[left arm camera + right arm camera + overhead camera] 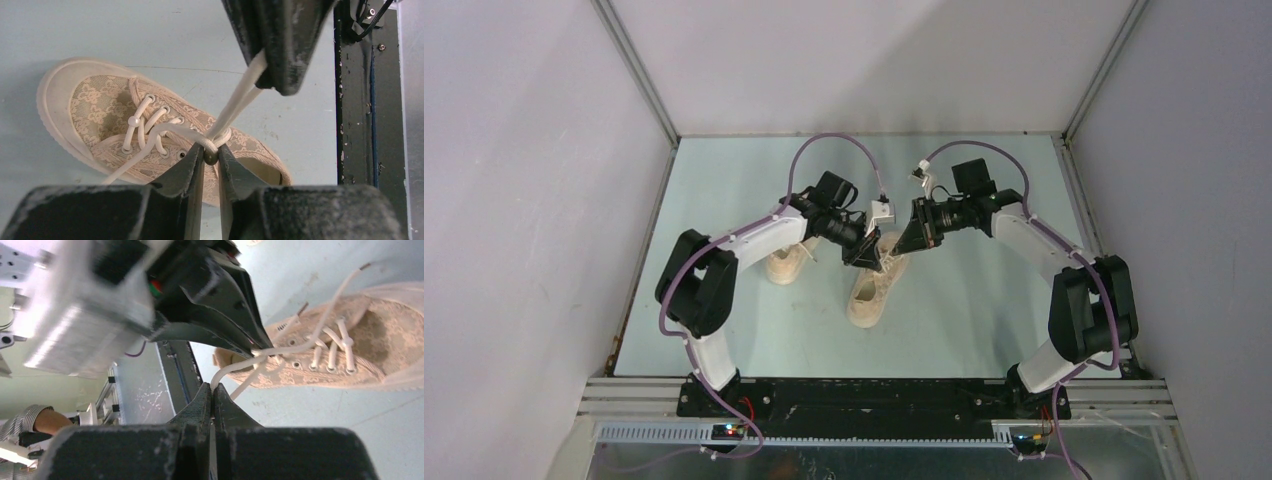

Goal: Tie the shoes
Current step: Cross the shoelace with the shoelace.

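Observation:
One cream-beige shoe [872,290] lies mid-table, its toe toward the far wall. The other shoe [786,264] lies to its left, partly under my left arm. My left gripper [870,258] is above the middle shoe's laces. In the left wrist view its tips [210,151] are shut on the off-white lace where the strands cross above the shoe [95,115]. My right gripper [906,244] sits just right of it and is shut on a doubled lace strand [236,106] pulled taut upward. In the right wrist view its tips [213,388] pinch the lace [231,369] beside the shoe [370,350].
Grey enclosure walls stand on three sides of the pale blue table [984,320]. A black base rail [874,395] runs along the near edge and also shows in the left wrist view [355,110]. A person's sleeve [27,421] shows outside the cell.

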You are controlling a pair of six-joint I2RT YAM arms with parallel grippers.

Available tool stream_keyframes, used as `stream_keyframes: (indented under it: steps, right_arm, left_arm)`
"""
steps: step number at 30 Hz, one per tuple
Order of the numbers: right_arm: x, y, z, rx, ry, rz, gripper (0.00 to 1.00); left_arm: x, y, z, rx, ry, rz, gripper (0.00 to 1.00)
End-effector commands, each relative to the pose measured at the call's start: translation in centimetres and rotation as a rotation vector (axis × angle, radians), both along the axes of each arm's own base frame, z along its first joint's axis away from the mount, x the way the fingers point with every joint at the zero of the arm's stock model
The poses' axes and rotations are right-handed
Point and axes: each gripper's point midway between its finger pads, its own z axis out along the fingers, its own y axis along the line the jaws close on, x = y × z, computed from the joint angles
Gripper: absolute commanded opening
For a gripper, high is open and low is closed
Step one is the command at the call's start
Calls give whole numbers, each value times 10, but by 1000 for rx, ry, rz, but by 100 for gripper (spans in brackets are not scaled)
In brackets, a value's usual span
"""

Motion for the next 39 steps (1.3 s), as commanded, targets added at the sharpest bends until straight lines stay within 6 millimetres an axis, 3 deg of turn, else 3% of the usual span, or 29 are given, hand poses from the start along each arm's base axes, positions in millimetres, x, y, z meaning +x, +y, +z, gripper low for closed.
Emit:
stream_keyframes:
  steps: [1, 13, 27, 33, 39]
  right_arm:
    - [0, 13, 38, 120, -61, 80, 0]
    - [29, 27, 19, 128, 66, 54, 0]
    - [34, 32, 22, 149, 110, 42, 0]
    - [38, 35, 16, 149, 134, 33, 0]
    - [38, 36, 15, 144, 139, 28, 0]
  left_arm:
    - [3, -5, 10, -37, -15, -28, 19]
    - [-9, -7, 18, -96, -11, -80, 34]
    - [-12, -10, 11, -65, -84, -111, 39]
    - [-8, -14, 12, -58, -94, -101, 35]
    - [-13, -12, 12, -61, -107, -138, 16]
